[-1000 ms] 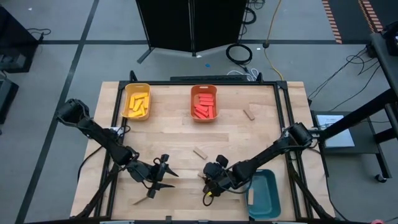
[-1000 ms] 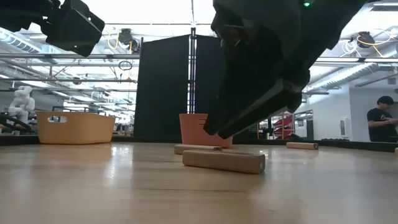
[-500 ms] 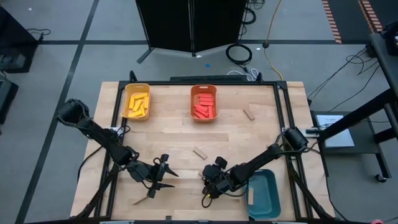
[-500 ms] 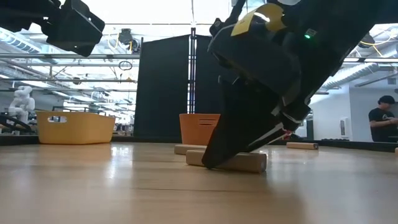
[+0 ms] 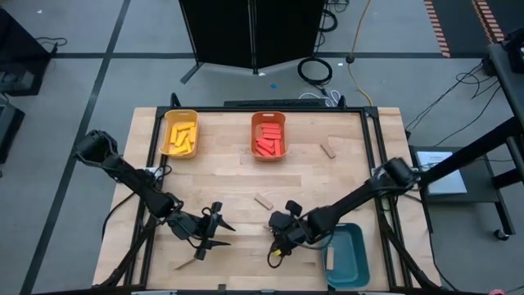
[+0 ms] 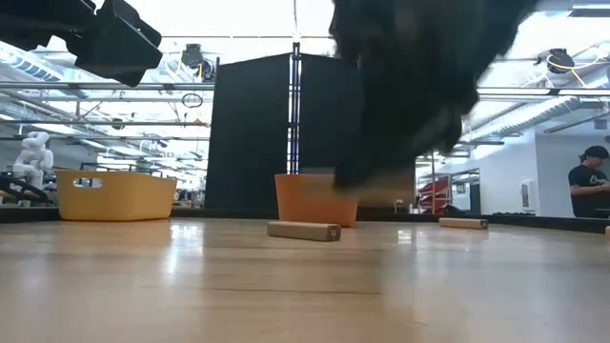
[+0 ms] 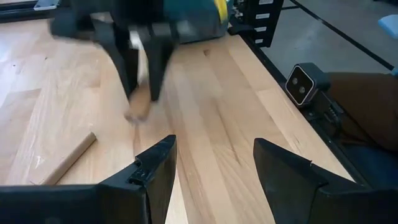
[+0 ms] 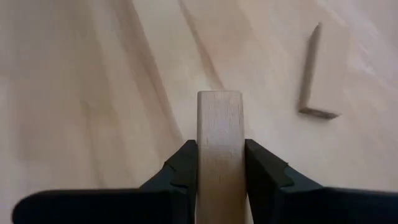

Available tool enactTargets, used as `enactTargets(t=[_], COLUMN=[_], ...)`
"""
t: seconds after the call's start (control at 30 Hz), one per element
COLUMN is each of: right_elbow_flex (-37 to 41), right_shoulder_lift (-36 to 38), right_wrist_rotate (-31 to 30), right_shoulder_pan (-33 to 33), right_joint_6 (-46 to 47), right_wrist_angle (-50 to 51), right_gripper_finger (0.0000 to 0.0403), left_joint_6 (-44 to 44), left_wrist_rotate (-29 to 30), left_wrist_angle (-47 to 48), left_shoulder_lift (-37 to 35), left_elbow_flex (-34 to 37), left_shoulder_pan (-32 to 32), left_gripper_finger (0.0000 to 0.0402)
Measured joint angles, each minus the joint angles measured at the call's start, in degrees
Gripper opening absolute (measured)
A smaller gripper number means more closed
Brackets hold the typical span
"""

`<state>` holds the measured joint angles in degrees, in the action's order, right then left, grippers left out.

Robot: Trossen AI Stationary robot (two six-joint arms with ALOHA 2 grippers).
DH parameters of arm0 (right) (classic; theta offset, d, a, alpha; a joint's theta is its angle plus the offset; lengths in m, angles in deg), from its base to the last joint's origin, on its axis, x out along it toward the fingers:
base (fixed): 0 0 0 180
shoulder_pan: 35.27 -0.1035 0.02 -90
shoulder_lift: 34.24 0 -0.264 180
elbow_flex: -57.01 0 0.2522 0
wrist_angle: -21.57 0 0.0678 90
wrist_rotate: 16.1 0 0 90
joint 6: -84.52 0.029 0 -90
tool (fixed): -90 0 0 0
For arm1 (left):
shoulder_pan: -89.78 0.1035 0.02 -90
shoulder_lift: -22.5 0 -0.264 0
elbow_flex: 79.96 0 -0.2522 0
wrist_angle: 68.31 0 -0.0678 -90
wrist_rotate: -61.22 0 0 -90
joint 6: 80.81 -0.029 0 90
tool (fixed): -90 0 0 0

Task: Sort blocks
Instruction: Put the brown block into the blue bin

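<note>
My right gripper (image 5: 277, 246) is near the table's near edge, left of the teal bin (image 5: 350, 254), shut on a tan block (image 8: 219, 118). My left gripper (image 5: 214, 232) waits open above the near-left part of the table and touches nothing. Other tan blocks lie flat on the wood: one at mid-table (image 5: 263, 201), one toward the far right (image 5: 328, 150), one near the near edge (image 5: 184, 264). Yellow blocks fill the yellow bin (image 5: 181, 133). Red blocks fill the orange bin (image 5: 269, 135). My right gripper pinches the tan block between its two fingers (image 8: 180, 168), one on each long side. The block's free end (image 8: 219, 99) juts forward past the fingertips. The fingers come slanting down from the table's right. The block (image 6: 381, 195) is lifted clear of the table.
The two far bins stand along the table's far edge, the teal bin at the near right corner. Bare wood lies between them. A loose tan block (image 7: 62, 163) lies close to my left gripper. A person (image 6: 583, 186) stands in the room behind.
My right gripper went down onto the tan block lying near the near edge, closed around it and rose again. The block, flat on the wood before, is now lifted clear between the fingers.
</note>
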<state>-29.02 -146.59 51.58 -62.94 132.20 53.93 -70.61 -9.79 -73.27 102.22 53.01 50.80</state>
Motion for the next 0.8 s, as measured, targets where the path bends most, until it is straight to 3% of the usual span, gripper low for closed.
enactTargets(t=[0.2, 0.37, 0.6, 0.8], right_elbow_flex=[-0.2, -0.2, -0.2, -0.2], right_shoulder_lift=[9.7, 15.9, 17.8, 17.8], right_wrist_rotate=[7.0, 13.6, 15.4, 14.7], right_shoulder_pan=[-1.7, -7.5, -18.9, -25.8], right_joint_6=[5.0, 16.6, 40.3, 55.1], right_wrist_angle=[6.8, 15.0, 24.3, 33.7], right_gripper_finger=[0.008, 0.009, 0.0088, 0.0088], left_joint_6=[0.0, 1.4, 1.6, 1.5], left_wrist_rotate=[0.0, 0.5, 0.6, 1.0], left_wrist_angle=[0.3, 0.5, 0.1, -0.2], left_shoulder_lift=[0.0, 0.0, 0.0, 0.0], left_elbow_flex=[0.0, 0.0, 0.0, 0.0], left_shoulder_pan=[0.0, 0.0, 0.0, 0.0], left_gripper_finger=[0.0211, 0.0211, 0.0211, 0.0211])
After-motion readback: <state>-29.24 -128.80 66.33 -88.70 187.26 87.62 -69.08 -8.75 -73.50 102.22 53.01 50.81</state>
